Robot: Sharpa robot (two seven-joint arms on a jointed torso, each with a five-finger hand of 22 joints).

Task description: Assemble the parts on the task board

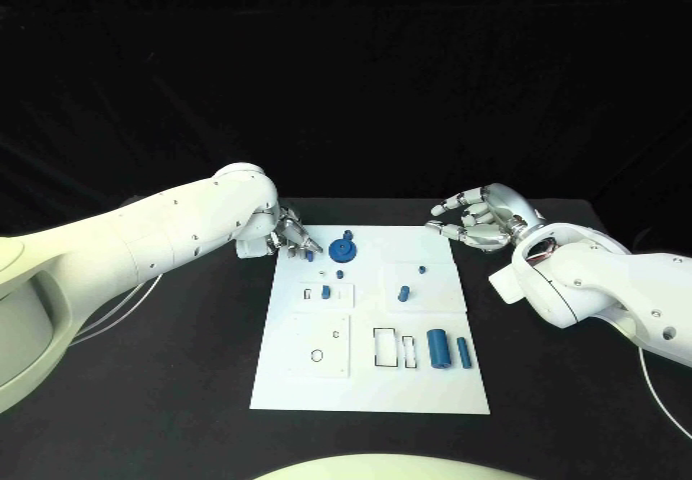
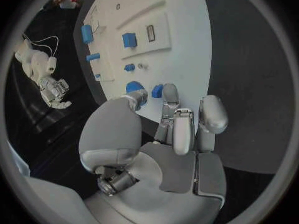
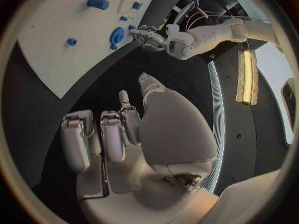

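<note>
Figure: head view with both wrist views. You see the white task board point(image 1: 369, 320) lying flat in the middle of the black bench point(image 1: 173, 380), with the blue parts spread over it: a round disc part point(image 1: 343, 249) at the far left, small pegs point(image 1: 404, 294) near the middle, and two cylinders lying on their sides at the near right beside a row of outlined slots. Your left hand point(image 1: 293, 238) sits at the board's far-left corner; in the left wrist view its fingertips point(image 2: 170, 92) reach down onto the board's edge, touching or just beside a small blue block point(image 2: 157, 90) and close to the disc part. Whether the block is actually pinched cannot be told from these views. Your right hand point(image 1: 483, 220) hovers off the board's far-right corner, fingers loosely curled and apart, holding nothing. The step in hand appears to be the first pick at the far-left corner, and assembly looks barely begun, since most parts lie loose. The next move likely calls for a firm pinch on the small block, a clean lift clear of the disc part, then alignment over its matching socket.
</note>
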